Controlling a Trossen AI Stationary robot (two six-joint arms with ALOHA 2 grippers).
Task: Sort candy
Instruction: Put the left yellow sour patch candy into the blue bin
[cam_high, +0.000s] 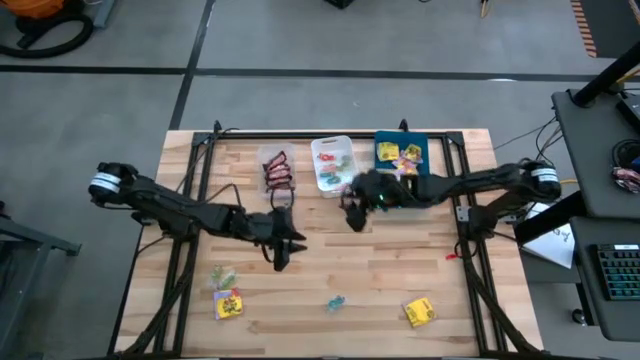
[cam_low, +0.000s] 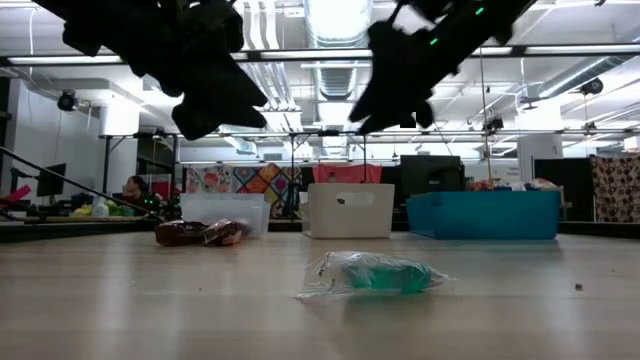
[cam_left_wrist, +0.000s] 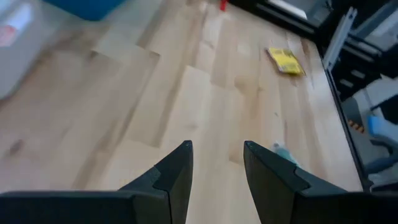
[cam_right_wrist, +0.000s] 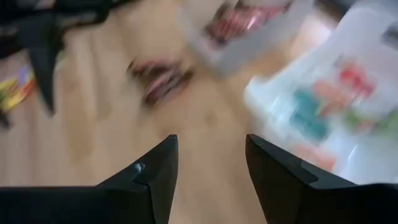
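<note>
We see the right pincer (cam_high: 352, 222) at the middle of the high view, just below the white tray (cam_high: 333, 166). Its fingers stand apart and hold nothing. The left pincer (cam_high: 281, 256) hangs left of centre, also parted and empty.

The sorted candy lies in three trays at the top: red-brown bars in the clear tray (cam_high: 275, 171), small coloured pieces in the white one, yellow packets in the blue tray (cam_high: 402, 153).

Loose candy remains on the table (cam_high: 330, 262). Two bars lie just below the clear tray, between both pincers. The teal piece (cam_high: 335, 303) lies at bottom centre, its long axis left to right. The yellow packet (cam_high: 419, 312) lies at lower right, nearer to the right arm. Another yellow packet (cam_high: 228, 304) and a green piece (cam_high: 221, 275) lie at lower left, nearer to the left arm.
</note>
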